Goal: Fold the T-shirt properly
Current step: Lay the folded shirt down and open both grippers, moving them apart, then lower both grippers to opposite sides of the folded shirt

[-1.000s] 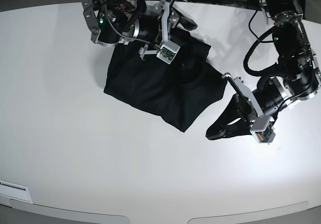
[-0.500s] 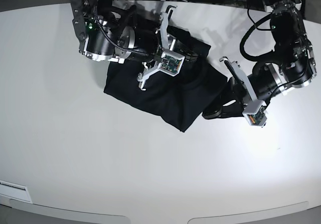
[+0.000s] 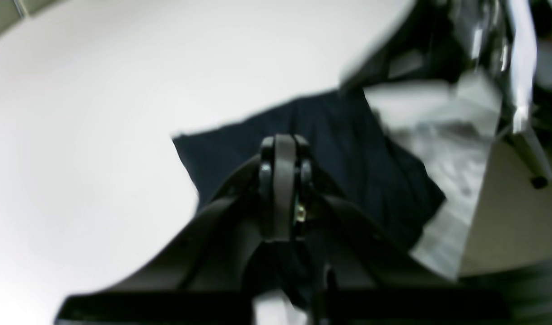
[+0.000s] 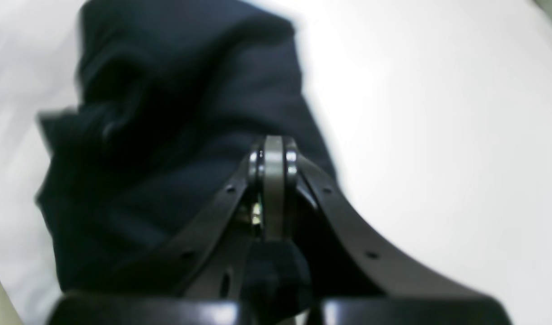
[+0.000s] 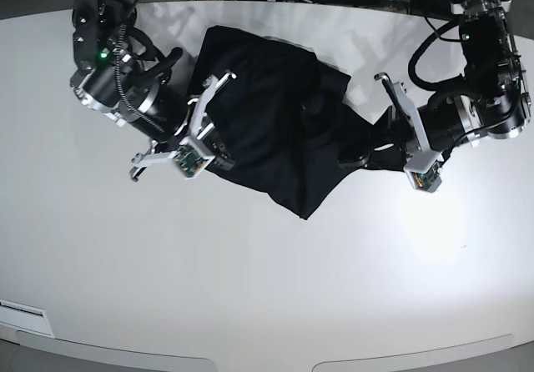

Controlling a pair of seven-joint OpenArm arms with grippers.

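Lying rumpled on the white table (image 5: 275,289), the T-shirt (image 5: 275,113) looked soft and floppy; both the left gripper (image 5: 355,159) and right gripper (image 5: 227,157) were closed well above it, hems seeming best to pinch.

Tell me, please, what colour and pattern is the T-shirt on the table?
The T-shirt is plain black, no pattern; clearest in the base view.

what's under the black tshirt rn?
Only the white table shows around the black short-sleeved fabric T-shirt, which lies flat on it. Both shut grippers, right gripper and left gripper, are well above it; anything beneath the cloth is covered.
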